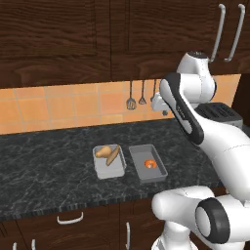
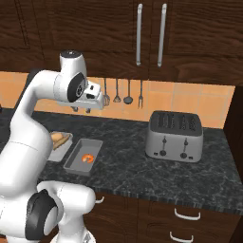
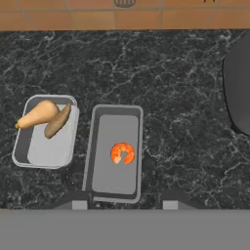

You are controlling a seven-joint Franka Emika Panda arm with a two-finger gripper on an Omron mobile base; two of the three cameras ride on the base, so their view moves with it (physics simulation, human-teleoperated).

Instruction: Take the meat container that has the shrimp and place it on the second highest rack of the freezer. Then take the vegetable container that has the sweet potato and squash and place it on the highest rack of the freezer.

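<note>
- Surface [image 1: 49,161]: black stone-look top with white marble veining, glossy, flat; dark wood cabinets below and above, orange square-tile backsplash behind.
- Meat container [image 3: 115,152]: grey rectangular tray, rounded corners, thin raised rim, smooth flat floor; lies on the surface at the hand view's 6 o'clock, long axis running toward the backsplash.
- Shrimp [image 3: 122,153]: small curled bright-orange piece, glossy, much smaller than its tray; sits near the middle of the tray floor, slightly toward 3 o'clock.
- Vegetable container [image 3: 46,132]: lighter grey tray, same rounded shape, shorter; just beside the meat container at its 9 o'clock, a narrow gap between them, not touching.
- Squash [image 3: 38,114]: smooth pale tan pear shape, narrow neck pointing to 9 o'clock, at the far end of its tray.
- Sweet potato [image 3: 57,121]: elongated tapered brown root, matte, lying diagonally against the squash at its 4 o'clock.
- Gripper [image 3: 124,201]: two small dark finger tips [image 3: 79,200] stand apart, well above the surface, holding nothing; the near end of the meat container shows between them.
- Toaster [image 2: 174,135]: boxy brushed-metal body with dark slots on top, on the surface well apart at 3 o'clock of the trays.
- Utensils [image 2: 122,92]: thin metal, hanging on the backsplash.
</note>
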